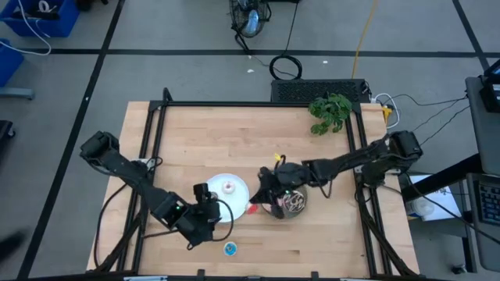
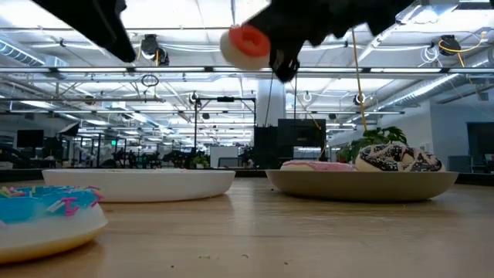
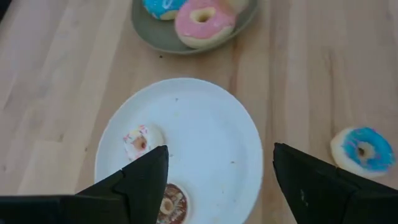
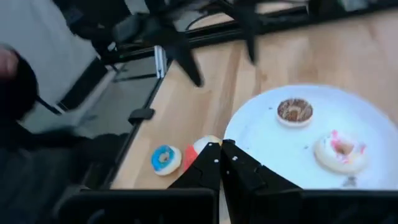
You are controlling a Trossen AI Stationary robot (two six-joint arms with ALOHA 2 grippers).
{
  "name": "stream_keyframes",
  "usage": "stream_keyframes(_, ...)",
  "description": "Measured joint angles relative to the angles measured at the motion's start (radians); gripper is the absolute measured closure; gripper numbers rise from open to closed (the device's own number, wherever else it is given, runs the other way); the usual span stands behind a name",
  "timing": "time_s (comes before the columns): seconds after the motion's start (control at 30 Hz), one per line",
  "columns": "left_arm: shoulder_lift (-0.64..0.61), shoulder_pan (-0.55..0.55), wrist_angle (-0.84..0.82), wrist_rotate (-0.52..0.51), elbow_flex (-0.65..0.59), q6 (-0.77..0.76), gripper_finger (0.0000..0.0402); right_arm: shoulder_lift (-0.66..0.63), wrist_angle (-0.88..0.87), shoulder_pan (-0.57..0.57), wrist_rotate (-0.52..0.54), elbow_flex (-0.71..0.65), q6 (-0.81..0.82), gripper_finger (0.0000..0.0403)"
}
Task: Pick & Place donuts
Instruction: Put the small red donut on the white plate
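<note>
My right gripper (image 1: 258,203) is shut on the tiny red donut (image 2: 245,42), high above the table between the white plate (image 1: 237,186) and the grey plate (image 1: 275,212). The white plate carries the tiny white-pink donut (image 3: 137,140) and the tiny brown donut (image 3: 168,203). On the grey plate lie the larger blue (image 3: 163,6), pink (image 3: 204,20) and brown-sprinkled (image 2: 397,158) donuts. The tiny blue donut (image 1: 230,249) rests flat on the table near the front edge. My left gripper (image 3: 214,180) hovers open over the white plate's near side. My right gripper pinches the tiny red donut by one side of its ring (image 4: 198,151) between its two fingertips (image 4: 211,163). The fingers come from the table's right, slanting down. The donut is lifted clear of the table and sticks out past the fingertips toward the white plate.
A green plant sprig (image 1: 330,109) lies at the table's far right. Black frame rails (image 1: 234,104) run along the table's left, far and right sides. Bare wood (image 1: 211,140) stretches across the far half of the table.
</note>
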Motion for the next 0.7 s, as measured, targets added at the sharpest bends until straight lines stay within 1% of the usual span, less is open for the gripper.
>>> stream_keyframes(0.07,0.005,-0.012,-0.003,-0.007,0.000,0.000,0.0116,0.029,0.004,-0.031,-0.029,0.000,0.054,0.0403)
stream_keyframes(0.23,0.006,-0.032,-0.005,-0.038,0.000,0.024,0.0119,0.127,0.126,-0.097,-0.165,0.000,0.195,0.0403)
stream_keyframes(0.3,0.006,-0.037,-0.006,-0.036,0.000,0.023,0.0123,0.157,0.124,-0.116,-0.194,0.013,0.229,0.0403)
stream_keyframes(0.4,0.006,-0.045,-0.007,-0.037,0.000,0.027,0.0128,0.201,0.114,-0.135,-0.206,0.063,0.250,0.0403)
stream_keyframes(0.53,0.006,-0.055,-0.010,-0.047,0.000,0.030,0.0125,0.269,0.115,-0.144,-0.213,0.145,0.307,0.0403)
stream_keyframes(0.7,0.006,-0.072,-0.015,-0.047,0.000,0.064,0.0128,0.338,-0.012,-0.150,-0.218,0.222,0.318,0.0403)
